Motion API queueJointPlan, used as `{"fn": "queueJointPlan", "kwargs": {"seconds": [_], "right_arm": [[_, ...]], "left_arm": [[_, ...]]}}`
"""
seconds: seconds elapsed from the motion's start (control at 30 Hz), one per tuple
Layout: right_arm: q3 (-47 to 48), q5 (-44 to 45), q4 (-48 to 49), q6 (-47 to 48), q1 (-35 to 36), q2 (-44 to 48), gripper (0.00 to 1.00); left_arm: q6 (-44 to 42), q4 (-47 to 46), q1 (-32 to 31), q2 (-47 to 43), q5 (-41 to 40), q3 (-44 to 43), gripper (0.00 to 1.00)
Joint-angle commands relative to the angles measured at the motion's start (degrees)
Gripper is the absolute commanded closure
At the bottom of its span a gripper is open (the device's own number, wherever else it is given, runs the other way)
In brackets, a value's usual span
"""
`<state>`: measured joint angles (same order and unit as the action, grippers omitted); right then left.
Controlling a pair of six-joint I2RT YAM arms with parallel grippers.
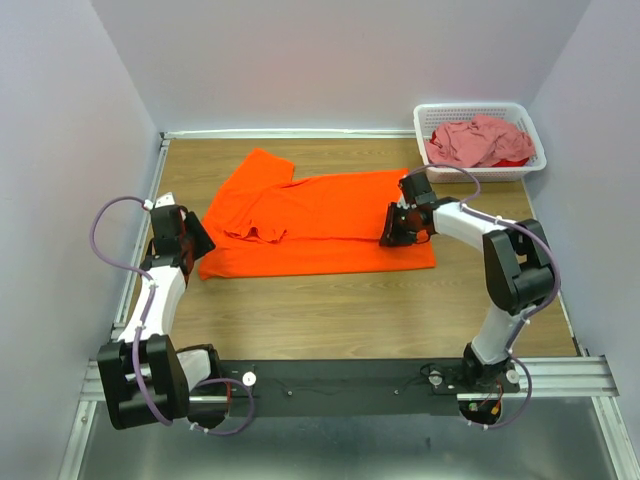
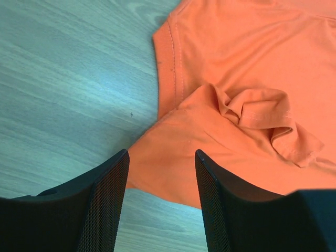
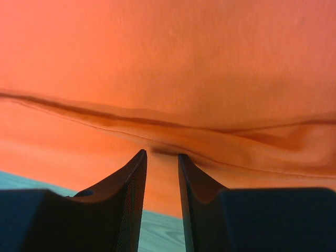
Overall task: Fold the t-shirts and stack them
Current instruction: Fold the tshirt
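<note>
The orange t-shirt (image 1: 320,225) lay flat on the bench (image 1: 330,320), its long way running L to R. The L fingers (image 2: 105,205) were wide apart w/ nothing held. The shirt's near L corner lay just ahead, btwn them. The R fingers (image 3: 131,205) sat low over the shirt's R end, nearly together, tips at a long fold ridge running across them. Couldn't tell if they pinched it. Each arm was nearest its own end, so I'd guess a two-ended lift. The pink t-shirt (image 1: 475,140) sat in the white basket (image 1: 440,115), far R.
</note>
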<state>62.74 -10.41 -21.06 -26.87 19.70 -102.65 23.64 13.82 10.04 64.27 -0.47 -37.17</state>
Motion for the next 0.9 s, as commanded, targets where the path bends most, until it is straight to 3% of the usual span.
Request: {"fn": "queueJointPlan", "kwargs": {"seconds": [0.0, 0.33, 0.57, 0.63, 0.87], "right_arm": [[3.61, 5.22, -0.04, 1.29, -0.10, -1.85, 0.62], [12.74, 11.82, -0.39, 3.67, -1.16, -9.05, 0.62], [14.87, 0.67, -0.47, 6.83, 0.77, -6.16, 0.53], [14.69, 0.22, -0.30, 9.99, 4.01, -5.19, 0.51], [20.04, 7.06, 2.25, 25.09, 20.08, -8.35, 0.27]], "left_arm": [[-1.14, -2.22, 0.06, 0.42, 1.79, 0.43, 0.38], [-1.66, -2.92, -0.20, 1.65, 3.89, 0.60, 0.38], [-1.49, -2.84, -1.60, 2.79, 9.52, -0.10, 0.36], [0.26, -2.75, -2.57, 3.05, 11.19, -0.80, 0.36], [3.43, -3.98, -3.80, 6.30, 8.13, -2.21, 0.30]]}}
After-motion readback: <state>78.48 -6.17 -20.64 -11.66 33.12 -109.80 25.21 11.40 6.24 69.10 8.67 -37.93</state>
